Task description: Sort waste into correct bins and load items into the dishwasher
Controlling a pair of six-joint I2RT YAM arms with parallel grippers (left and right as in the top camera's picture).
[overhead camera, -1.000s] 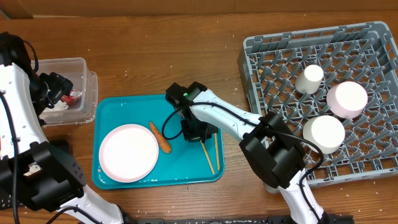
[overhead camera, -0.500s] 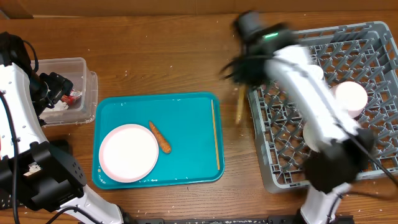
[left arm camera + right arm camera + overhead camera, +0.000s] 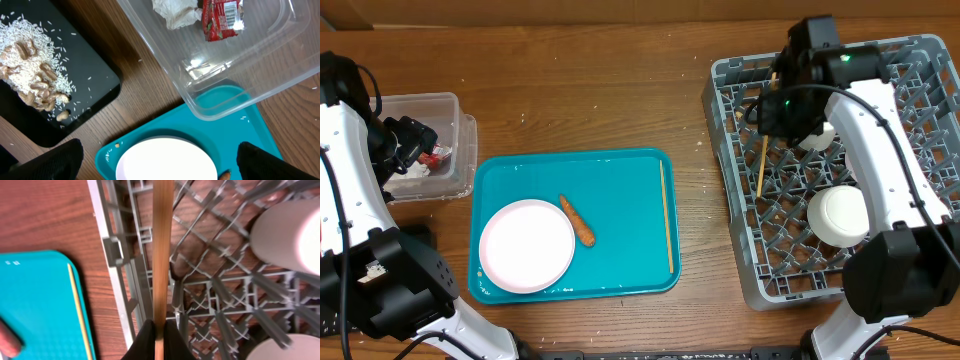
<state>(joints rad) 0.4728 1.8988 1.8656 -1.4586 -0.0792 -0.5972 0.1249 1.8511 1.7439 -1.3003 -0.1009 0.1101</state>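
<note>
One wooden table [image 3: 620,90] (crumb-speckled) bears teal tray [image 3: 630,220], grey rack [image 3: 920,100].

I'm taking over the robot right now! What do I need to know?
Left gripper: jaws open, empty, near the clear tub.
Right gripper: jaws shut on a chopstick over the dish rack.
Done: napkin and red wrapper in tub; rice scraps on black tray; white bowl in rack.
To do: rack this chopstick, then the second chopstick and plate from the teal tray; bin the carrot.
</note>
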